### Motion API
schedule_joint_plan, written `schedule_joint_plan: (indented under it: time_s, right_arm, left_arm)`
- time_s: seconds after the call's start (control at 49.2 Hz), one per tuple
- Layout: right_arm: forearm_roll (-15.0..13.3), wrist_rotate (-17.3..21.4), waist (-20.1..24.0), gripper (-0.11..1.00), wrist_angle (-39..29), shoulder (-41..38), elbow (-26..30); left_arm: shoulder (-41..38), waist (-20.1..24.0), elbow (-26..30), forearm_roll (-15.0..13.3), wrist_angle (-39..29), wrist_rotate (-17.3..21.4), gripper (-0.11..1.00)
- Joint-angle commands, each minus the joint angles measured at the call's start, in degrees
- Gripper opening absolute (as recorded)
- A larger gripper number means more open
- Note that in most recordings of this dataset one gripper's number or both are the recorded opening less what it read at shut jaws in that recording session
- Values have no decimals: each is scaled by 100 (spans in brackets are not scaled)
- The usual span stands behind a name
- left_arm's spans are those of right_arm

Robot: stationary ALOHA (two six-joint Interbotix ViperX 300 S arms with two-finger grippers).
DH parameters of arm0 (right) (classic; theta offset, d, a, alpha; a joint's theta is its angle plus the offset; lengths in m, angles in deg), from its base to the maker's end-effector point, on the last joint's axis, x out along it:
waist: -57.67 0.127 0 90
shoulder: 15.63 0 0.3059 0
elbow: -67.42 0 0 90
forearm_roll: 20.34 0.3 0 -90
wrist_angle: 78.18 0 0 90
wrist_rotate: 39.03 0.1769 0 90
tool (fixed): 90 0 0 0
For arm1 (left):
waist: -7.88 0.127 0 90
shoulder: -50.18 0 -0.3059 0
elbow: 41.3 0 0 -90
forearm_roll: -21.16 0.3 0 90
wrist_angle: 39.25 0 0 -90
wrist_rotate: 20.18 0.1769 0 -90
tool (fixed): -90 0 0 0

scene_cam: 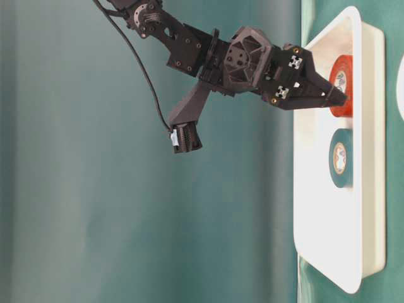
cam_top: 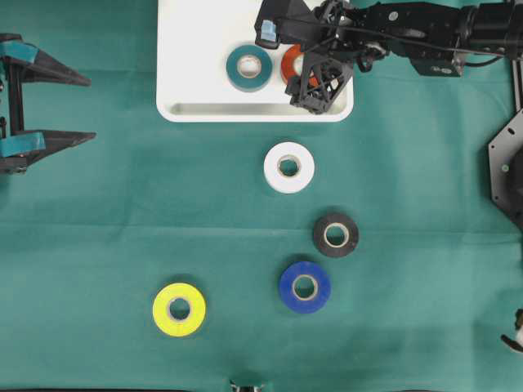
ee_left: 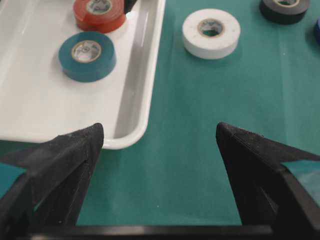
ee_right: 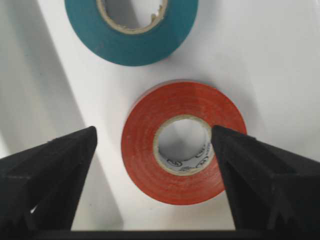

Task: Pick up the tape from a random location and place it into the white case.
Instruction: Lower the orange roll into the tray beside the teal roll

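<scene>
Red tape is lying flat in the white case, just right of a teal roll. Right claw hangs over it with jaws spread wide, not gripping anything. Left claw sits off at the left edge, also wide apart. White, black, blue and yellow rolls are out on the green cloth.

This looks like a robotics lab bench set up for testing. The surface is covered edge to edge in plain green cloth, and a black robot arm with exposed screws and cables reaches in over the white case. Below that case, tape rolls in white, black, blue and yellow lie spread out like test props.
</scene>
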Motion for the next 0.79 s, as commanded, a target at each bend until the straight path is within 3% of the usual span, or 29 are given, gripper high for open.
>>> schedule_joint_plan:
  time_s: [0.0, 0.305, 0.773]
  right_arm:
    - [-18, -9, -9, 88, 0, 176, 114]
    - [-26, -35, -9, 88, -492, 782, 290]
    - [-466, -26, -9, 88, -1934, 1389, 1125]
  left_arm:
    - [-35, 9, 70, -9, 53, 9, 97]
    - [-26, 0, 79, -9, 53, 9, 97]
    - [-26, 0, 70, -9, 53, 9, 97]
